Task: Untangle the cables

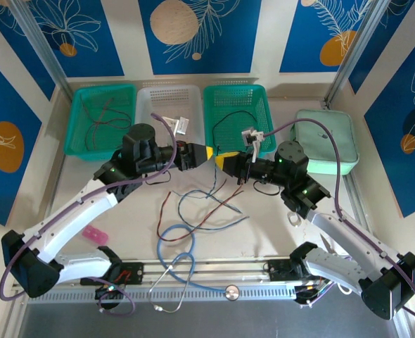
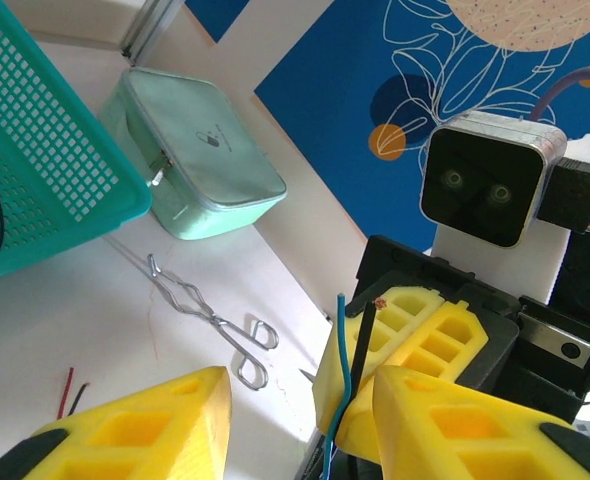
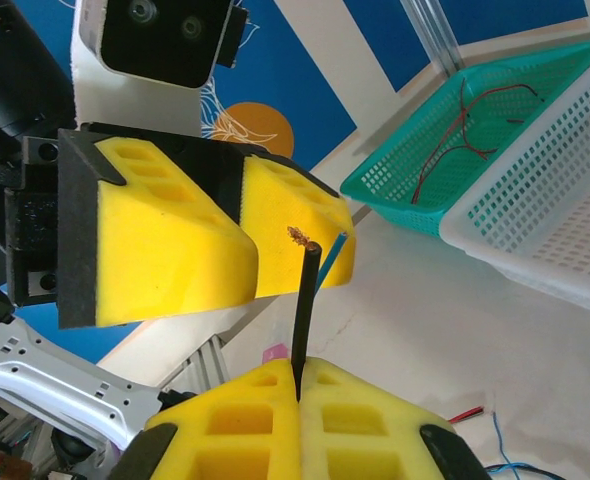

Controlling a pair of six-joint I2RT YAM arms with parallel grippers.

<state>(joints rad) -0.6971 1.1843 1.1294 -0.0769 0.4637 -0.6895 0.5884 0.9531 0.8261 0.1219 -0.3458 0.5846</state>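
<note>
Starting on the left, a green plastic basket with little holes (image 1: pixel 98 152) sits at the back of the pale table (image 1: pixel 257 227), and some thin red and dark cables (image 1: pixel 98 121) lie curled inside it. A small pink thing (image 1: pixel 95 234) lies on the table near the left arm. The left gripper (image 1: pixel 207 153) reaches to the middle of the table, and its fat yellow foam fingers (image 2: pixel 145 430) stand partly open. Behind it sits a white plastic basket (image 1: pixel 169 90) with a small white thing (image 1: pixel 179 124) in it. On the table below the two grippers lies a loose heap of thin red, black and blue-grey cables (image 1: pixel 204 204), crossing over one another. Nearer the arms lies a thick light-blue tube with metal ends (image 1: pixel 160 246), bent in a loop. The right gripper (image 3: pixel 300 372) meets the left one tip to tip. Its yellow fingers are pressed tight together on a thin black cable (image 3: pixel 303 310), whose bare end sticks up out of them. A thin blue cable (image 2: pixel 341 350) runs just beside the black one; I cannot tell if it is pinched too. Behind the right gripper sits a second green basket (image 1: pixel 235 89) with another black cable (image 1: pixel 221 123) in it. A bent metal wire tool with two loops (image 2: pixel 210 325) lies on the table further right, near a soft mint-green case with a zip (image 1: pixel 327 141).
</note>
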